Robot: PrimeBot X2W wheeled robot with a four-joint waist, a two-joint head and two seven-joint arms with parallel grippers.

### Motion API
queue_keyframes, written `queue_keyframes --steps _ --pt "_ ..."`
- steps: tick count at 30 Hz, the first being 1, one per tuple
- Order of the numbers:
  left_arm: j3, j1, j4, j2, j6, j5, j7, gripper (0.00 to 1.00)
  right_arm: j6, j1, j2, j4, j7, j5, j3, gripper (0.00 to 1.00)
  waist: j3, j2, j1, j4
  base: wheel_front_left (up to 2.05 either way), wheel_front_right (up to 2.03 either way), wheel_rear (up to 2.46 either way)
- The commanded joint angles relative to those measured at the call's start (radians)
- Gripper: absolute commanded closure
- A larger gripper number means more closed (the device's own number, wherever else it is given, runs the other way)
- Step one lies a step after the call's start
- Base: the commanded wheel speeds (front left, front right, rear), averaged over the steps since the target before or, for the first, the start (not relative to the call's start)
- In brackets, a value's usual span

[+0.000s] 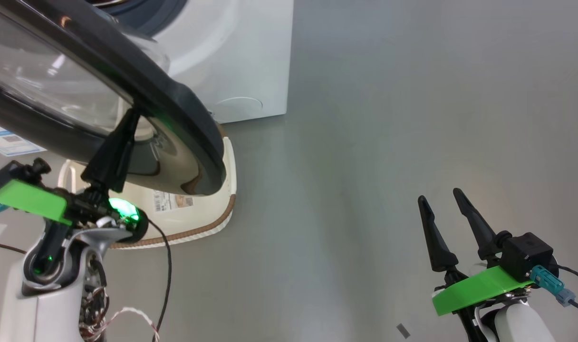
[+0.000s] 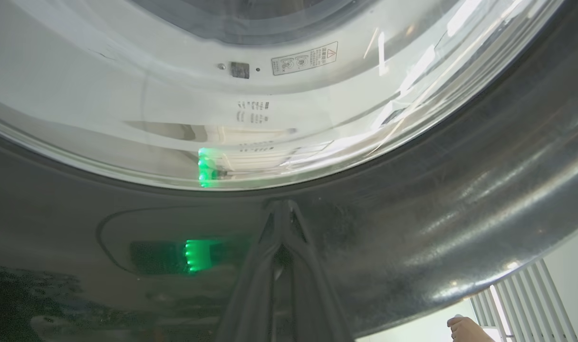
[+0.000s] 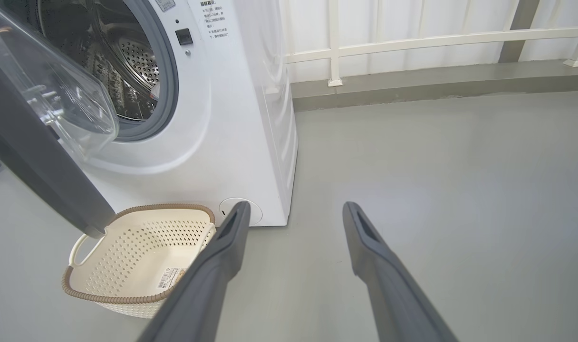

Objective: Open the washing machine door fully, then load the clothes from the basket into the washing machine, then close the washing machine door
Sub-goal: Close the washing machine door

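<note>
- Left gripper (image 1: 131, 116) has its two dark fingers pressed together with nothing between them; the joined tips rest against the glossy black rim of the washing machine door (image 1: 184, 109).
- In the left wrist view the same closed gripper (image 2: 282, 209) meets the door (image 2: 460, 190) just below the clear glass bowl window (image 2: 270, 118) — the fingers are mirrored in the rim's shine.
- That door (image 3: 37, 156) stands part-way open, swung out from the washing machine (image 3: 222, 142), so the steel drum (image 3: 127, 61) and blue-grey gasket (image 3: 168, 80) show behind it.
- Its lower edge hangs over the left side of the basket (image 3: 141, 237), which sits on the grey floor (image 3: 460, 190) just in front of the machine, its perforated sides and label sticker (image 3: 170, 278) in plain sight.
- From the head, the basket (image 1: 222, 223) lies just beyond the left gripper, partly under the door.
- Right gripper (image 1: 440, 197) is spread wide and empty, well apart from the door and the washing machine (image 1: 251, 57), over bare floor.
- Along its own fingers, the right gripper (image 3: 296, 209) points at the floor beside the machine's right corner — the basket is to its left.
</note>
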Motion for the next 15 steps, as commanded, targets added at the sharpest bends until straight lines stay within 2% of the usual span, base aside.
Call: queue_keyframes --steps 1,15 --pt "0.024 -0.037 -0.011 0.02 -0.011 0.011 -0.013 1.0 0.002 -0.019 0.002 -0.025 -0.012 0.017 0.018 0.0 0.012 0.0 0.0 -0.015 0.0 0.0 0.0" --pt "0.031 -0.114 0.034 0.02 -0.014 0.037 -0.082 1.0 0.002 -0.037 0.009 -0.026 -0.012 0.017 0.027 0.0 0.022 0.0 0.0 -0.04 0.0 0.0 0.0"
